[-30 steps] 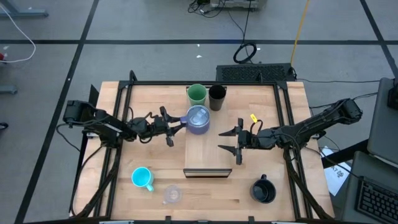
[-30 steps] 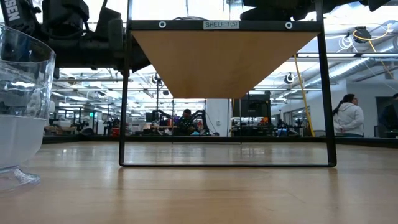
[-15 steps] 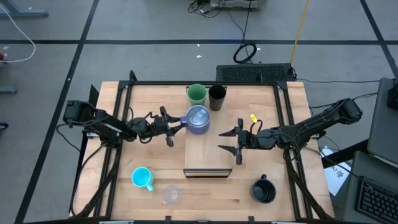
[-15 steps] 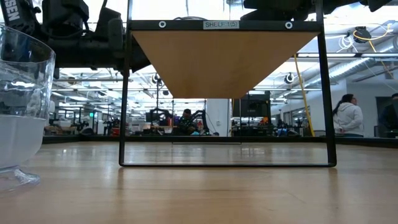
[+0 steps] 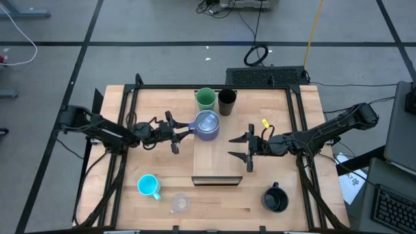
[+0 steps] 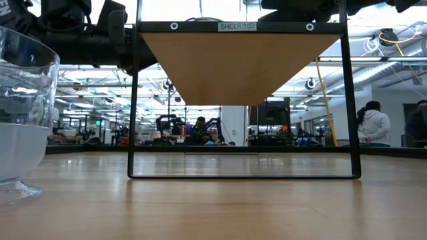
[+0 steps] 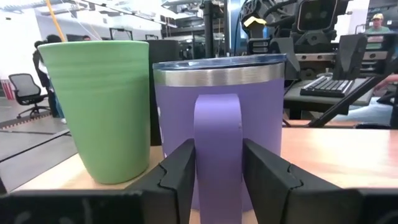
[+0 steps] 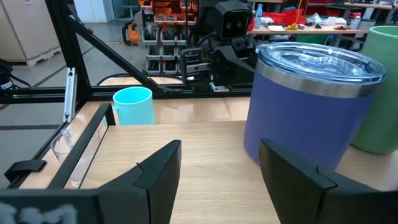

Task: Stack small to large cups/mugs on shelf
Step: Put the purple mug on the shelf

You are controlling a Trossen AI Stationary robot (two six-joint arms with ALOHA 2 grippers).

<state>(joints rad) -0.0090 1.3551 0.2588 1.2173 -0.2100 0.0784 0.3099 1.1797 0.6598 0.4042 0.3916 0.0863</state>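
Sam: Where is the lavender-grey mug (image 5: 207,125)?

Ana: It stands on the shelf (image 5: 218,159), up at the far end, with a clear lid on top. The green cup (image 5: 205,99) and the slim black tumbler (image 5: 227,101) stand just behind it.

Sam: Who is at the mug?

Ana: The left gripper (image 7: 216,163). Its two fingers (image 7: 179,168) sit on each side of the mug's handle, very near it. They look narrow, but the robot does not seem to be gripping the handle tight.

Sam: And the other arm?

Ana: The right gripper (image 5: 246,149) waits over the right side of the shelf with its fingers spread wide. It holds nothing.

Sam: Where are the other cups?

Ana: The cyan handled mug (image 5: 149,186) and the small clear glass (image 5: 179,204) are on the table, down at the front left. The wide black mug (image 5: 275,199) is at the front right.

Sam: What could go wrong?

Ana: The green cup is very close. If the left gripper pushes or turns, the mug could bump the green cup and tip it. And if the fingers pull on the handle, the mug could slide off its spot on the shelf.
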